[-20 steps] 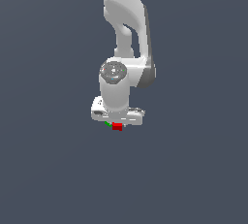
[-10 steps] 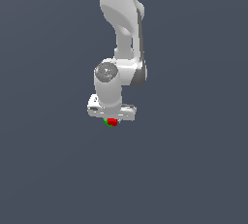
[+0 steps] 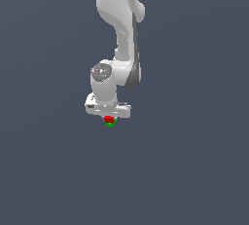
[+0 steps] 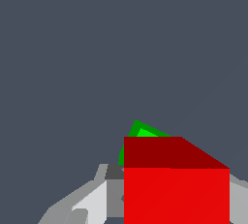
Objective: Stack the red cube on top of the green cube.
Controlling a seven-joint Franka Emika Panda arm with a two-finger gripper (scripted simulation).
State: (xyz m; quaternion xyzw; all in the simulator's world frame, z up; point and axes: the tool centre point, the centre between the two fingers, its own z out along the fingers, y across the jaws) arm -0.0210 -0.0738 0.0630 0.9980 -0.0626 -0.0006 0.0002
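Note:
In the exterior view my white gripper (image 3: 108,116) points down and is shut on the red cube (image 3: 108,119). The green cube (image 3: 111,124) lies on the grey floor directly under the red one; only its lower edge shows. I cannot tell whether the two cubes touch. In the wrist view the red cube (image 4: 175,189) fills the space between my grey fingers (image 4: 94,201). A corner of the green cube (image 4: 141,132) peeks out past it.
The white arm (image 3: 119,19) rises above the gripper to the frame's top edge. The plain dark grey floor (image 3: 194,160) surrounds the cubes. No other object shows.
My gripper has carried the red cube towards the exterior view's left and slightly up in the picture, from beside the green cube to over it. The green cube has not moved.

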